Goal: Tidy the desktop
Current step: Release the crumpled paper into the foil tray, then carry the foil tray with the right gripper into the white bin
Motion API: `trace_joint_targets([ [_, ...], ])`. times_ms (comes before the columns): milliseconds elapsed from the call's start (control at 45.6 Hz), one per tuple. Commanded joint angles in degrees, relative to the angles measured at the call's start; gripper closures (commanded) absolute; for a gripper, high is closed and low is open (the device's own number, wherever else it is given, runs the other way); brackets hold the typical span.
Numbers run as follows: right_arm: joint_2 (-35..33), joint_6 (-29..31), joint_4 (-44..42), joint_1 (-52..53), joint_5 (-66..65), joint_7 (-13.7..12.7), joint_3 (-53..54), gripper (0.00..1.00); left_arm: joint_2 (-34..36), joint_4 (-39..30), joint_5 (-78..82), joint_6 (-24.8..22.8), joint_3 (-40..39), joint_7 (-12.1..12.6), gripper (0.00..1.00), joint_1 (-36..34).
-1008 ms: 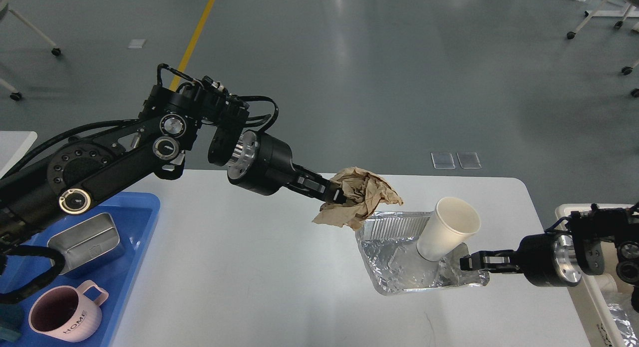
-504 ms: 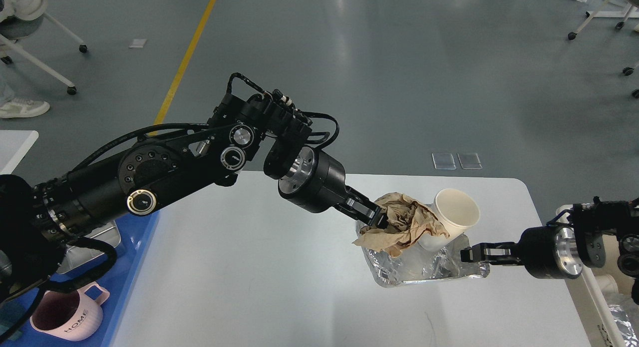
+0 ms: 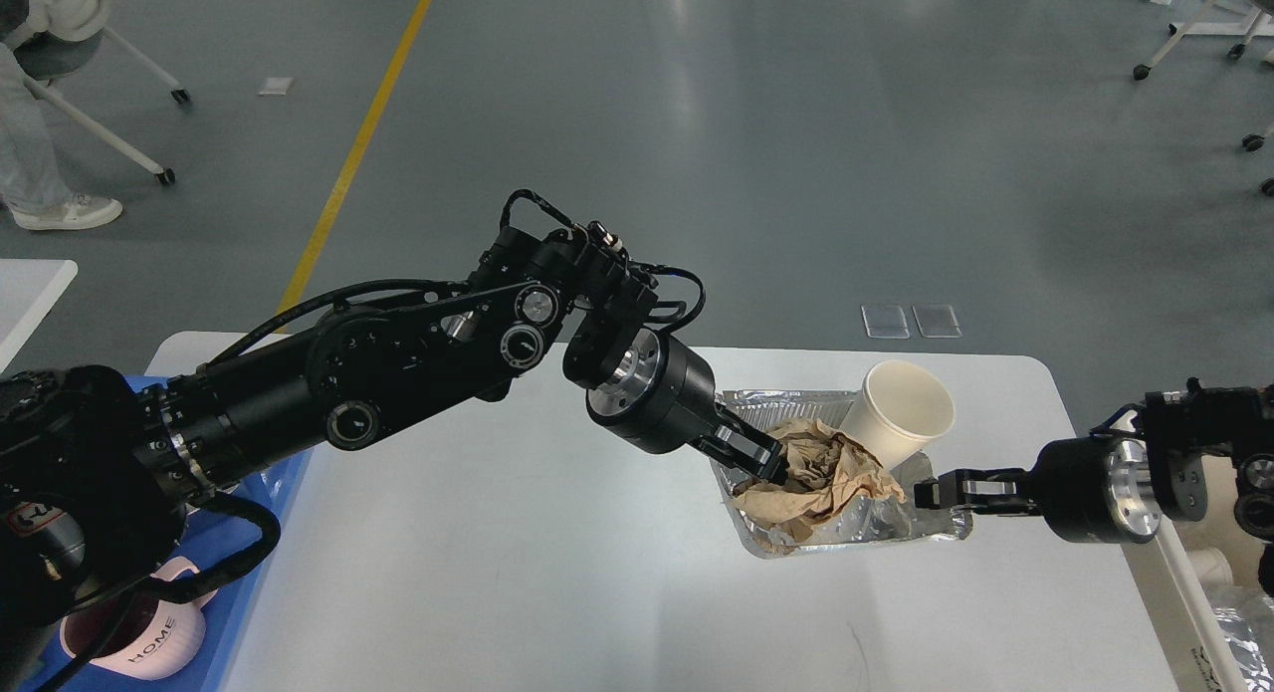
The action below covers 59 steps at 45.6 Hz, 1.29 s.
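"HOME" in dark capitals on the pink mug (image 3: 139, 637), partly hidden behind the arm

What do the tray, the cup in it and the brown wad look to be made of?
Tray: thin aluminium foil, by its shiny, wrinkled, ribbed walls. Cup: probably paper, matte white with a rolled rim; thin plastic can't be ruled out. Brown wad: crumpled kraft-type paper, dull tan with sharp creases, with the left gripper at it.

Left arm stretches rightward, its gripper (image 3: 779, 465) angled down and slightly open; right gripper (image 3: 931, 493) points left, fingers pinched.
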Motion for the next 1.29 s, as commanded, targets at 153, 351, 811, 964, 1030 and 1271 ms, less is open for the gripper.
trace_joint_targets([
  [153,-0.10,0.00,0.30,0.00,0.02,0.24,0.08,1.00,-1.20,0.94,-0.70,6.13,0.03,2.29,0.59,1.10],
  [351,-1.06,0.00,0.30,-0.17,0.28,0.24,0.08,1.00,-1.11,1.39,-1.14,12.03,-1.12,1.85,0.19,1.19],
  [811,-6.16,-0.08,-0.31,-0.35,4.06,0.24,2.10,1.00,-1.02,1.30,-5.09,12.29,-5.68,1.68,0.15,0.66],
  [964,-9.23,-0.35,-0.84,-0.43,6.79,-0.03,2.19,1.00,0.03,1.47,-5.09,13.69,-9.29,1.77,0.15,0.83],
  [1030,-10.64,-0.52,-1.71,-0.43,7.58,-0.03,2.28,1.00,0.73,1.82,-5.09,15.98,-11.04,1.85,0.15,1.19],
  [1271,-13.98,-0.96,-10.94,-0.96,14.78,-0.03,2.46,1.00,1.96,5.77,-5.09,24.50,-19.65,2.29,0.13,3.82],
])
